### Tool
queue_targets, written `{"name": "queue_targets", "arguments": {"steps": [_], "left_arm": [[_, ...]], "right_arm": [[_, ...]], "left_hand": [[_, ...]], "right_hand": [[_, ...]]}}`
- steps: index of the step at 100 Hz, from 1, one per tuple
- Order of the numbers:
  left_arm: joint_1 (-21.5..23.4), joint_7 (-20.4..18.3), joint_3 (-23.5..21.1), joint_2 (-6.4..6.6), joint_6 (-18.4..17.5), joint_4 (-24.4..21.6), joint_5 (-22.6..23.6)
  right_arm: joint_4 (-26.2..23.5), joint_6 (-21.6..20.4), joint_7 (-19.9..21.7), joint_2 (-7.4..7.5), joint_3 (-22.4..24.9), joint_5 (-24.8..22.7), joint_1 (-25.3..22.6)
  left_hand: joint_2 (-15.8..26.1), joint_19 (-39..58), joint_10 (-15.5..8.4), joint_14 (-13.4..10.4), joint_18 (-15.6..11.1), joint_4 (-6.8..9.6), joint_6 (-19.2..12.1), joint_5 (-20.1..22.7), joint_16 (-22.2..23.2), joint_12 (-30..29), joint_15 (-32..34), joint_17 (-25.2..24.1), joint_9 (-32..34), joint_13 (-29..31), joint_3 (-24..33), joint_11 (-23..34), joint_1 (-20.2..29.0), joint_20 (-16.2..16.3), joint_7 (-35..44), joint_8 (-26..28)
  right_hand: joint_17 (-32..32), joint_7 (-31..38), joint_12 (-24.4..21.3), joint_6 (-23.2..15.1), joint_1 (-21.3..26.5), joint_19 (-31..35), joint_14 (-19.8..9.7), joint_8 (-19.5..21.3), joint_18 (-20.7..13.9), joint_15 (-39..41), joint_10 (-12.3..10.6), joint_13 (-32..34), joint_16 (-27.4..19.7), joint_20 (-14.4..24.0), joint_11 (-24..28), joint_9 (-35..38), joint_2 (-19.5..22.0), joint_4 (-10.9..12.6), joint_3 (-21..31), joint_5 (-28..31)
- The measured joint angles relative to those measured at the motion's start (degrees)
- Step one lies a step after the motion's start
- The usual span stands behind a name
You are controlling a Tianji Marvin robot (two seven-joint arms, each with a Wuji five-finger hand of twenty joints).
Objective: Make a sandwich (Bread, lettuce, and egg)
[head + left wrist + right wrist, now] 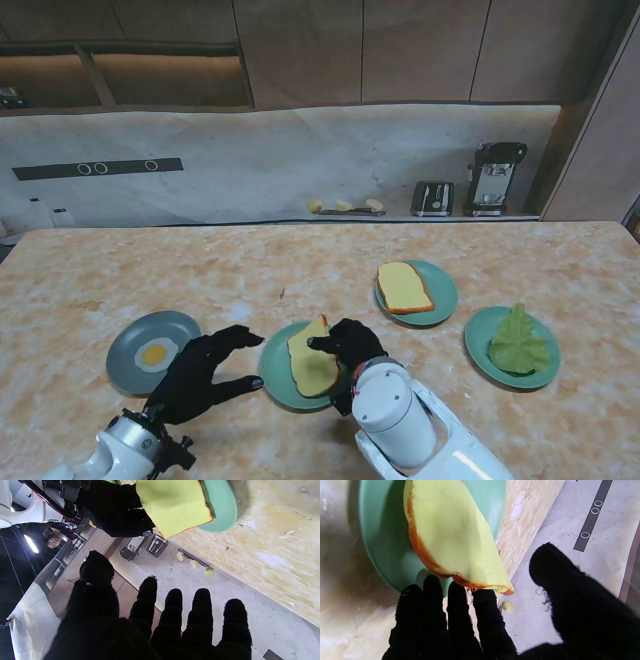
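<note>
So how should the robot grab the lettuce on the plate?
Pinch the lettuce from straight above by its raised, ruffled middle. It lies flat on the green plate, so no edge sticks out to slide fingers under. The right hand is nearer.

Toaster [432, 198] and coffee machine [494, 178] at back wall, well beyond right hand [350, 350]. Three small pale pieces [344, 205] just left of toaster. Black strip [97, 168] with three rings, far beyond left hand [200, 372]. Marbled counter [300, 270] under both hands.

Tilted bread slice [313, 362] on green plate [276, 378]
</note>
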Motion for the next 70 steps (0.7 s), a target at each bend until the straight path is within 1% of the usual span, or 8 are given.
{"name": "queue_targets", "arguments": {"steps": [10, 14, 16, 28, 40, 70], "left_arm": [[0.0, 0.0, 0.0, 0.00, 0.0, 0.1, 0.0], [0.0, 0.0, 0.0, 0.00, 0.0, 0.1, 0.0], [0.0, 0.0, 0.0, -0.01, 0.0, 0.1, 0.0], [-0.1, 0.0, 0.0, -0.01, 0.0, 0.1, 0.0], [-0.1, 0.0, 0.0, -0.02, 0.0, 0.2, 0.0], [-0.1, 0.0, 0.0, -0.04, 0.1, 0.2, -0.3]], "right_arm": [[0.2, -2.0, 0.7, 0.76, -0.4, -3.3, 0.3], [0.2, -2.7, 0.9, 1.05, -0.6, -4.6, 0.5], [0.2, -3.0, 1.0, 1.17, -0.7, -4.9, 0.5], [0.2, -3.9, 1.2, 1.68, -0.9, -5.9, 0.8], [0.2, -4.9, 1.3, 2.11, -1.2, -8.4, 1.0], [1.0, -4.9, 5.1, 4.05, -2.5, -16.8, 2.8]], "left_hand": [[0.0, 0.0, 0.0, 0.0, 0.0, 0.00, 0.0, 0.0, 0.0, 0.0, 0.0, 0.0, 0.0, 0.0, 0.0, 0.0, 0.0, 0.0, 0.0, 0.0], [0.0, 0.0, 0.0, 0.0, 0.0, 0.00, 0.0, 0.0, 0.0, 0.0, 0.0, 0.0, 0.0, 0.0, 0.0, 0.0, 0.0, 0.0, 0.0, 0.0], [0.0, 0.0, 0.0, 0.0, 0.0, 0.00, 0.0, 0.0, 0.0, 0.0, 0.0, 0.0, 0.0, 0.0, 0.0, 0.0, 0.0, 0.0, 0.0, 0.0], [0.0, 0.0, 0.0, 0.0, 0.0, 0.00, 0.0, 0.0, 0.0, 0.0, 0.0, 0.0, 0.0, 0.0, 0.0, 0.0, 0.0, 0.0, 0.0, 0.0], [0.0, 0.0, 0.0, 0.0, 0.0, 0.00, 0.0, 0.0, 0.0, 0.0, 0.0, 0.0, 0.0, 0.0, 0.0, 0.0, 0.0, 0.0, 0.0, 0.0], [0.0, 0.0, 0.0, 0.0, 0.0, 0.00, 0.0, 0.0, 0.0, 0.0, 0.0, 0.0, 0.0, 0.0, 0.0, 0.0, 0.0, 0.0, 0.0, 0.0]], "right_hand": [[-0.6, 0.0, 0.0, 0.0, 0.0, 0.0, 0.0, 0.0, 0.0, 0.0, 0.0, -0.3, 0.0, 0.0, 0.0, 0.0, 0.0, 0.0, 0.0, 0.3], [-1.3, 0.0, 0.0, 0.0, 0.0, -0.2, 0.0, 0.0, 0.0, -0.1, -0.1, -1.4, 0.0, 0.0, 0.0, -1.5, 0.0, 0.0, 0.0, 0.3], [-1.3, -0.1, 0.0, 0.0, 0.0, -0.3, 0.0, 0.0, -0.1, -0.1, -0.2, -1.2, 0.0, 0.0, 0.0, -0.6, 0.0, 0.0, 0.0, 0.3], [-1.7, -0.6, 0.0, 0.0, 0.0, -0.8, -0.4, -0.1, -0.1, -0.2, -0.5, -1.0, 0.0, 0.0, 0.0, -0.6, 0.0, 0.0, 0.0, 0.3], [-2.4, -0.7, 0.0, 0.0, 0.0, -1.5, -0.5, -0.1, -0.1, -0.8, -0.5, -1.6, 0.0, 0.0, 0.0, -0.6, 0.0, 0.0, 0.0, 0.4], [-3.2, -2.2, 0.0, 0.0, 0.0, -2.3, -0.5, -0.4, -0.1, -1.0, -0.5, -1.7, 0.0, 0.1, -0.7, -0.6, 0.0, 0.0, -0.7, 0.4]]}}
